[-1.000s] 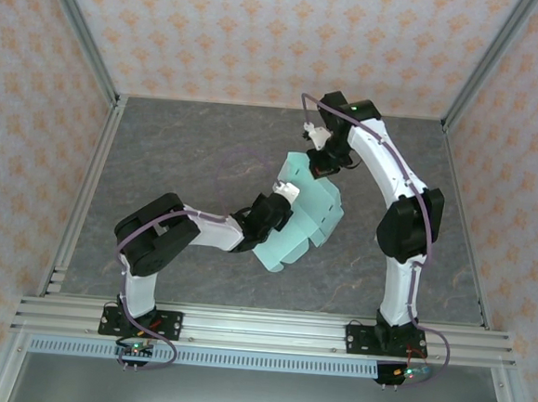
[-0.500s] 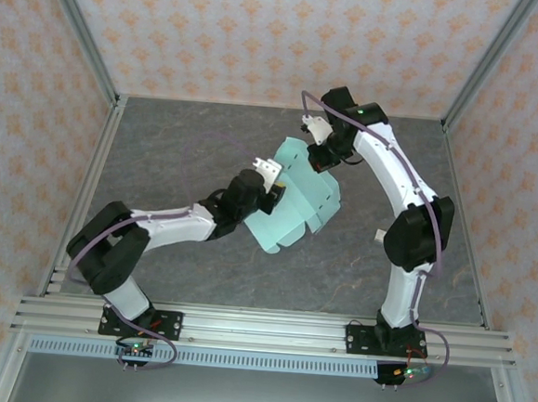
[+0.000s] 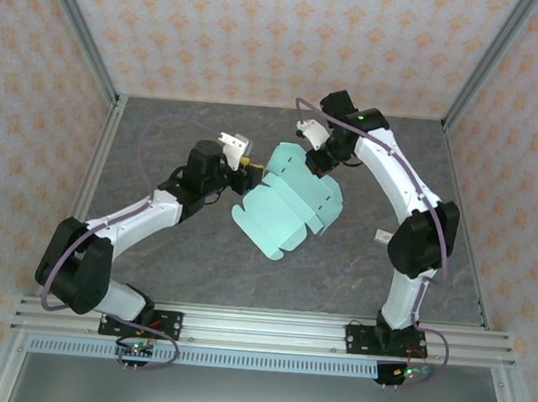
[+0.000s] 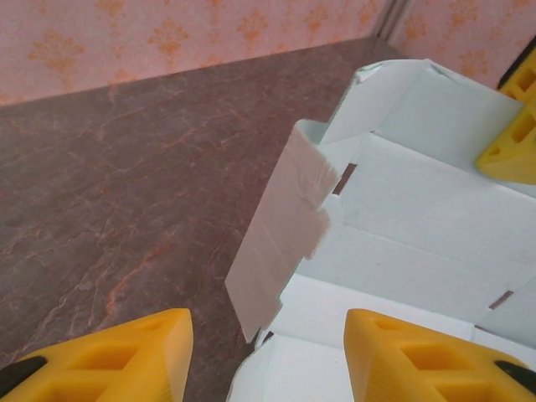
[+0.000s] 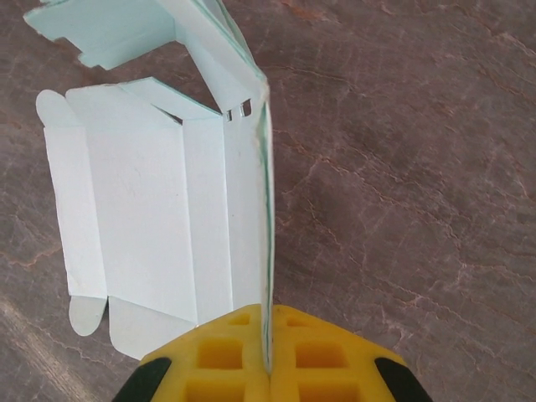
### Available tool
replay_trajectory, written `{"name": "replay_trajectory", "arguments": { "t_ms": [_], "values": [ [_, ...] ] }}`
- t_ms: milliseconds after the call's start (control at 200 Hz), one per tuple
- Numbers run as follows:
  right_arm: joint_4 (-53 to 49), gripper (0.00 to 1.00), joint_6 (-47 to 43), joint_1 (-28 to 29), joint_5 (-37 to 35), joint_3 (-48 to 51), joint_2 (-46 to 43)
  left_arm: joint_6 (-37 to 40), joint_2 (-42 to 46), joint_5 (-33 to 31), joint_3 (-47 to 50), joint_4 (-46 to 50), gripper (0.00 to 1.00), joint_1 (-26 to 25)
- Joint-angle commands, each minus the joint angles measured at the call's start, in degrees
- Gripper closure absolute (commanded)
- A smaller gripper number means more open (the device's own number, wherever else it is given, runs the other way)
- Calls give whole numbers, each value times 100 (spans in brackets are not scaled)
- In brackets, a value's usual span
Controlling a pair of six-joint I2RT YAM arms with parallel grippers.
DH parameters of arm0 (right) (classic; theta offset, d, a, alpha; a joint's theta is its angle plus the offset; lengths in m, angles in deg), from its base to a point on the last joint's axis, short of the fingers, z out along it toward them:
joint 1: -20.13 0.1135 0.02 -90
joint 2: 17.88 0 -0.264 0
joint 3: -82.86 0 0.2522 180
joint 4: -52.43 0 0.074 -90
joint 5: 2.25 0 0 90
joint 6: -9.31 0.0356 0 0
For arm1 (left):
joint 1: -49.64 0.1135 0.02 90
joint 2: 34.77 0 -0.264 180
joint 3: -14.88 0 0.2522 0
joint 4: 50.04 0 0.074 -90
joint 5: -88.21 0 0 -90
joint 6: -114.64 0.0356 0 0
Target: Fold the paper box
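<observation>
On the grey table (image 3: 208, 261) our right gripper (image 5: 268, 368) pinched the box (image 3: 282, 207); left gripper (image 4: 264, 335) gaped empty. Mid-fold, we judged: catch a flap next.

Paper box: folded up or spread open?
Mostly spread open. The paper box is an unfolded sheet with panels laid out and some flaps raised; the right end effector is shut on one upright edge panel.
</observation>
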Motion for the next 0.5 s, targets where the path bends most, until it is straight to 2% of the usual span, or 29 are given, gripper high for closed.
{"name": "replay_trajectory", "arguments": {
  "t_ms": [0, 170, 300, 495],
  "values": [
    [1, 100, -286, 58, 241, 50, -188, 689, -137, 848, -566, 406, 47, -2],
    [-52, 100, -375, 71, 445, 95, -217, 1375, -565, 1132, -1543, 1198, 44, 8],
    [-46, 100, -392, 78, 534, 111, -252, 1626, -959, 1398, -2158, 1624, 44, 65],
    [-35, 100, -358, 78, 491, 107, -256, 1710, -1374, 1921, -2730, 2030, 54, 75]
  ]
}}
